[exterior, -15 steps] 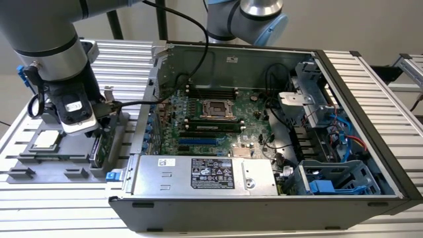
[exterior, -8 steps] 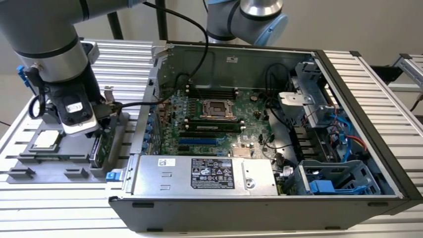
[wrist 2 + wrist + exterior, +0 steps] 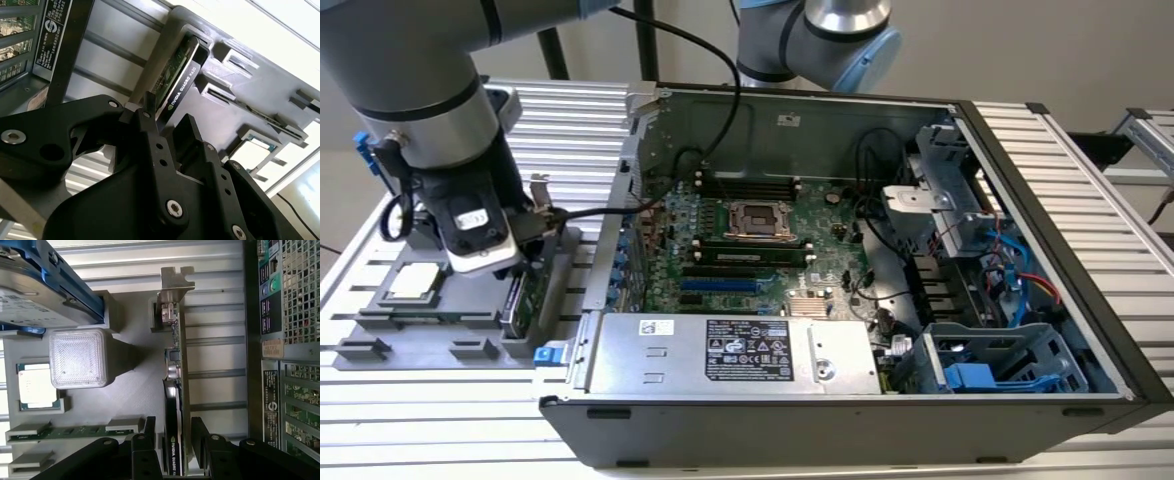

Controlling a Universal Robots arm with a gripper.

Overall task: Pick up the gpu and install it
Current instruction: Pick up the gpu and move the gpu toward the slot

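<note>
Black two-finger gripper (image 3: 173,423) (image 3: 169,113) (image 3: 520,272) open, its fingers (image 3: 148,432) straddling the gpu (image 3: 173,371) (image 3: 180,75), a thin green circuit card with black cover and silver bracket. Slight gaps either side, nothing gripped. Card stands on edge in a slot of the grey moulded holder tray (image 3: 130,405) (image 3: 400,345). Square silver chip (image 3: 35,385) (image 3: 414,281) sits in another pocket of the tray.

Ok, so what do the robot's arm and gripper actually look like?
The arm is made of silver-grey tubes with black bands and a pale blue joint cap. A black cable runs from it. The gripper is matte black, with angular linked fingers dotted with silver screw heads.
</note>
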